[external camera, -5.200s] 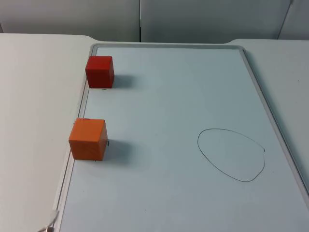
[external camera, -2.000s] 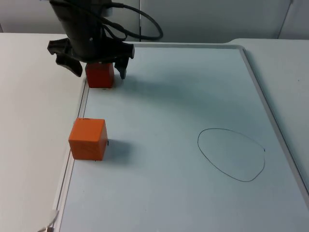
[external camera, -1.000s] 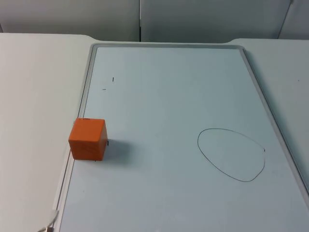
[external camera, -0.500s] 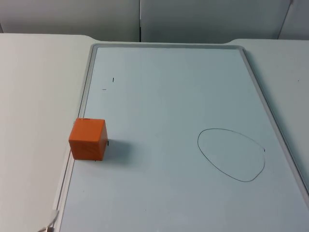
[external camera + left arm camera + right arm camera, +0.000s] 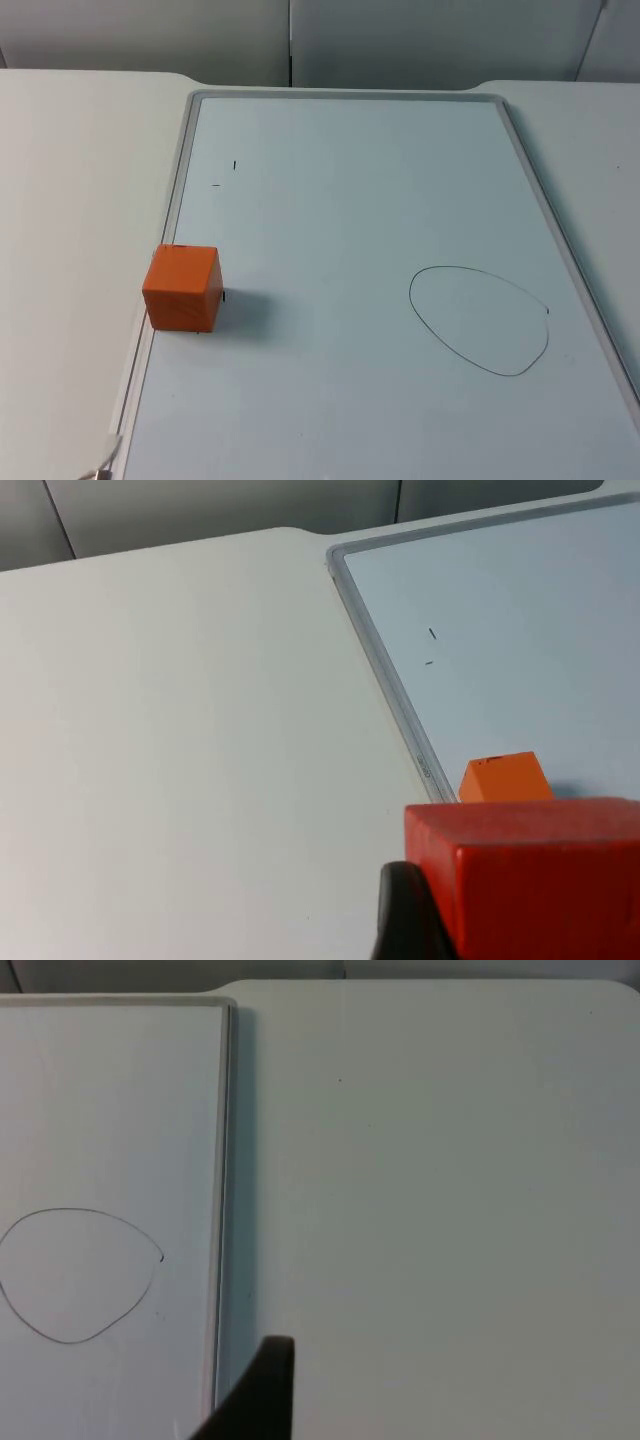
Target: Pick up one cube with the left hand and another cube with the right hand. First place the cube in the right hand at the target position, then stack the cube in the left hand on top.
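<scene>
The left gripper (image 5: 470, 920) hangs above the counter (image 5: 180, 740) off the board's (image 5: 350, 200) left edge, its fingers (image 5: 405, 920) clamped on the red cube (image 5: 530, 880). The orange cube (image 5: 181, 288) sits apart from it, just inside that left edge; in the left wrist view it lies just beyond the red one. The right gripper, whose finger (image 5: 262, 1390) shows above the counter off the board's right edge, appears to carry nothing; it is open. The drawn oval (image 5: 480, 320), the target, lies near that right edge. The orange cube is thus far across the board from the right arm, beyond the oval, so its coming reach must cross the board leftward.
</scene>
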`<control>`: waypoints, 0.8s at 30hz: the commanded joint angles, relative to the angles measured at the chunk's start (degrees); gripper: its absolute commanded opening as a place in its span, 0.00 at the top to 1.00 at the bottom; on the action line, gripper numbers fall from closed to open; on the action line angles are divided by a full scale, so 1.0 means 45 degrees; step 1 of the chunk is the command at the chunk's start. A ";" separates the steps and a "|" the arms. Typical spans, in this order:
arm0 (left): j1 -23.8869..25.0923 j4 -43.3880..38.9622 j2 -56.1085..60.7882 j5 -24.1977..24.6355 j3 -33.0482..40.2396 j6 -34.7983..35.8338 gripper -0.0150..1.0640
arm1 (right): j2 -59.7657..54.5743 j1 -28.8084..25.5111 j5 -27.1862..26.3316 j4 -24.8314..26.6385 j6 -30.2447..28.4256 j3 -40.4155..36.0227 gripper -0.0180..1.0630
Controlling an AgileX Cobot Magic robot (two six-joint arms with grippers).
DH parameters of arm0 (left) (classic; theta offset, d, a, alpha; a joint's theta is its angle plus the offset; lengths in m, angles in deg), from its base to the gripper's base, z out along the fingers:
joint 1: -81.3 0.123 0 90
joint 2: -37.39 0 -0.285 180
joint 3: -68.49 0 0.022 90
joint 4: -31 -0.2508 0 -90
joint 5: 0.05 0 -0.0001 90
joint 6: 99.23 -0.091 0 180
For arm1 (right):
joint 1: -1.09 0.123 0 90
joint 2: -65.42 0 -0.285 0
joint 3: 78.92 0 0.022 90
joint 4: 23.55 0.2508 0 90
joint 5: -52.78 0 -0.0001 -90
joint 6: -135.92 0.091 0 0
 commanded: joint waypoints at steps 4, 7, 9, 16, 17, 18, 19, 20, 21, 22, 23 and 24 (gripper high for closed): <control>-0.0086 -0.0054 0.0074 -0.0063 0.0058 0.0047 0.99 | 0.0050 -0.0095 -0.0098 0.0037 -0.0038 -0.0021 0.02; -0.0086 -0.0054 0.0074 0.0030 0.0058 0.0047 0.99 | 0.0050 -0.0095 -0.0098 0.0037 -0.0038 -0.0021 0.02; -0.0086 -0.0032 0.0074 0.0064 0.0058 0.0047 0.99 | 0.0050 -0.0095 -0.0098 0.0037 -0.0038 -0.0021 0.02; -0.0086 -0.0008 0.0074 0.0114 0.0058 0.0047 0.99 | 0.0050 -0.0095 -0.0098 0.0037 -0.0038 -0.0021 0.02; -0.0086 -0.0008 0.0074 0.0114 0.0058 0.0047 0.99 | 0.0050 -0.0095 -0.0098 0.0037 -0.0038 -0.0021 0.02; -0.0086 -0.0008 0.0074 0.0114 0.0058 0.0047 0.99 | 0.0050 -0.0095 -0.0098 0.0037 -0.0038 -0.0021 0.02; -0.0086 -0.0008 0.0074 0.0114 0.0058 0.0047 0.99 | 0.0050 -0.0095 -0.0098 0.0037 -0.0038 -0.0021 0.02; -0.0086 -0.0008 0.0074 0.0114 0.0058 0.0047 0.99 | 0.0050 -0.0095 -0.0098 0.0037 -0.0038 -0.0021 0.02; -0.0086 -0.0008 0.0074 0.0114 0.0058 0.0047 0.99 | 0.0050 -0.0095 -0.0098 0.0037 -0.0038 -0.0021 0.02; -0.0086 -0.0008 0.0074 0.0114 0.0058 0.0047 0.99 | 0.0050 -0.0095 -0.0098 0.0037 -0.0038 -0.0021 0.02; -0.0086 0.0014 0.0074 0.0113 0.0058 0.0047 0.99 | 0.0050 -0.0095 -0.0098 0.0037 -0.0038 -0.0021 0.02; -0.0086 0.0048 0.0074 0.0113 0.0058 0.0047 0.99 | 0.0050 -0.0095 -0.0098 0.0037 -0.0038 -0.0021 0.02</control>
